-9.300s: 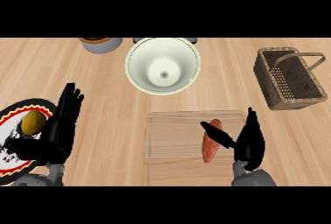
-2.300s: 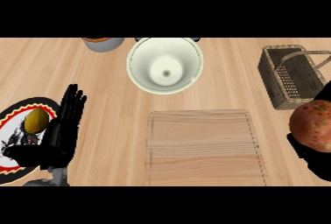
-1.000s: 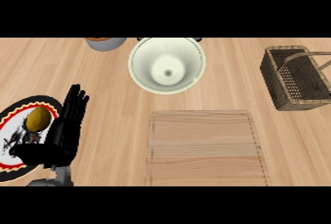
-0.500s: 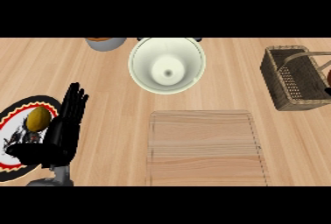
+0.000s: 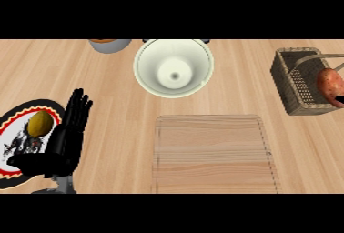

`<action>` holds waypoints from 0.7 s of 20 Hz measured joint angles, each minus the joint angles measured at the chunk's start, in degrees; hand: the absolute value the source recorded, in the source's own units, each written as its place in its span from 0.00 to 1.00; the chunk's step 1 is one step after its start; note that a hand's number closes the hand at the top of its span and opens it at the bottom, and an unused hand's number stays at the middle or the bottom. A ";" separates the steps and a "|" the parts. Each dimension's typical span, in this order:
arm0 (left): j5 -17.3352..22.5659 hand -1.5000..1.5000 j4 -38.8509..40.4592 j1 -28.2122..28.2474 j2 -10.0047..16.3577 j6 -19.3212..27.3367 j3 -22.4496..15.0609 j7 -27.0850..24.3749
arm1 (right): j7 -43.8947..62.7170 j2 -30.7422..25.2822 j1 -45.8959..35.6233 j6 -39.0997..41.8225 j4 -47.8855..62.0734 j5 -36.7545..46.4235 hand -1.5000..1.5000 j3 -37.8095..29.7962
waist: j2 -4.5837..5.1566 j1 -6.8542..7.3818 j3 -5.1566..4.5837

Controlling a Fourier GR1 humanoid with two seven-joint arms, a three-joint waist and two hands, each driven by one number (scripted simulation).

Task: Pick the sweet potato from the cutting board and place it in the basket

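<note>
sweet potato (image 5: 330, 85): over the right half of the basket (image 5: 290, 84), cut off by the view's right edge. Can't tell whether it hangs above the basket or already rests in it.
long axis: roughly along the basket's long side, slightly tilted, so it should fit the opening without turning.
right hand (image 5: 340, 100): only a dark sliver shows, touching the potato's lower end on the basket's right side. Can't tell its grip.
left hand (image 5: 66, 139): far left of the basket, beyond the cutting board (image 5: 214, 157). Resting, fingers straight and together, pointing up, holding nothing.
nearer hand: right, by a wide margin.
cutting board: bare wood, down-left of the basket.
step (judgement): placing phase. What's left looks like lowering and letting go.
key relation: potato near the basket's right wall, under its handle (image 5: 310, 59).
risk: catching the handle or rim.
</note>
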 measured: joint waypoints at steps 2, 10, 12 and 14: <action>0.11 0.50 0.92 -0.30 -0.14 -0.42 0.64 -0.55 | -2.36 0.25 -0.40 -1.74 2.64 0.44 0.00 0.33 | 0.03 0.04 0.01; -0.56 0.50 -0.62 -0.30 -0.44 -0.64 1.11 1.28 | -6.91 0.40 -2.66 -3.89 5.11 -4.28 0.00 -2.87 | -0.01 -0.05 0.02; -0.90 0.50 -0.92 0.14 -0.65 -0.50 0.99 1.21 | -6.66 0.21 -4.20 -4.96 4.90 -5.18 0.00 -3.80 | -0.02 -0.02 0.02; -0.90 0.50 -0.51 -0.37 -0.64 -0.65 1.23 1.35 | -6.78 -0.04 -3.79 -6.07 3.00 -6.25 0.00 -5.19 | -0.07 -0.22 -0.01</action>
